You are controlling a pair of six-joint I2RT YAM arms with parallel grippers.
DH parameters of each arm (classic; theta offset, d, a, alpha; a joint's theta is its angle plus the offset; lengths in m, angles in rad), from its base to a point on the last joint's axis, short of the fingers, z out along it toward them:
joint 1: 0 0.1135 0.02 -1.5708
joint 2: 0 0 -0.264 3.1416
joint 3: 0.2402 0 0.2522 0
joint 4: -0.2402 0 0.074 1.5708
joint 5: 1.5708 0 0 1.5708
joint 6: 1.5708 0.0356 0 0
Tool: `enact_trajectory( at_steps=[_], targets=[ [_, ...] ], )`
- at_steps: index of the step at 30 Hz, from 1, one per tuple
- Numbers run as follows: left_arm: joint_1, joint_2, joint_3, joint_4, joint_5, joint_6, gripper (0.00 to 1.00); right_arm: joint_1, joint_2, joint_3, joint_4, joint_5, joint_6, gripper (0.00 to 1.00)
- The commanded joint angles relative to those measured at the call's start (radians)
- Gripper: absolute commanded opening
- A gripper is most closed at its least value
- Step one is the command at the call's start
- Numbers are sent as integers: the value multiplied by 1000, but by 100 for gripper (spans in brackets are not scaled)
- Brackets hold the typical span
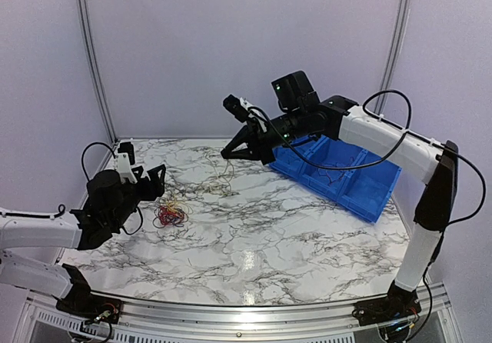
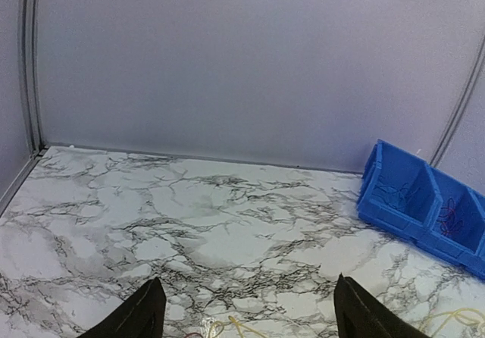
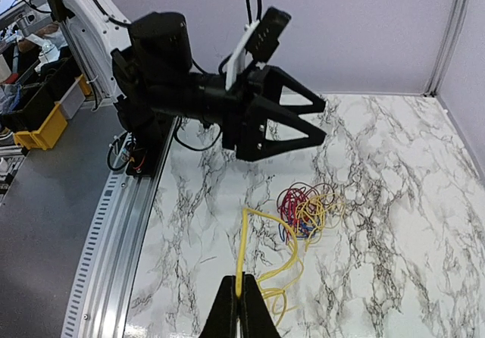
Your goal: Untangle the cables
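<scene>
Right fingers are pinching shut on a yellow cable, and I'm seeing it trailing away from them toward the bench. My left fingers are standing wide apart and gripping nothing. They are hanging close beside the tangle of red, blue and yellow cables, which is lying on the bench between the left fingers and the right fingers. A blue bin is sitting to the right of the right fingers.

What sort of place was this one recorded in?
Probably a robotics lab cell: a marble-pattern table boxed in by plain wall panels, a metal mounting rail along its near edge, and storage bins just outside.
</scene>
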Motion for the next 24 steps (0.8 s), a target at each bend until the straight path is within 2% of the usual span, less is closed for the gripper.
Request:
enact_trajectory(
  at_steps=[1, 6, 9, 13, 21, 24],
  targets=[
    [-12, -108, 52, -125, 172, 86, 79, -2, -16, -28, 20, 24, -14, 0],
    [-81, -109, 131, -134, 316, 122, 79, -2, 11, -59, 50, 12, 33, 0],
    [-145, -56, 197, -135, 359, 149, 79, -2, 32, -60, 69, -4, 67, 0],
    [-169, 30, 267, -133, 405, 152, 76, -2, 50, -46, 80, -31, 97, 0],
    [-172, 186, 368, -123, 329, 147, 70, 2, 45, -47, 87, -78, 113, 0],
    [-171, 263, 387, -74, 287, 131, 66, 3, 32, -43, 81, -111, 111, 0]
  ],
)
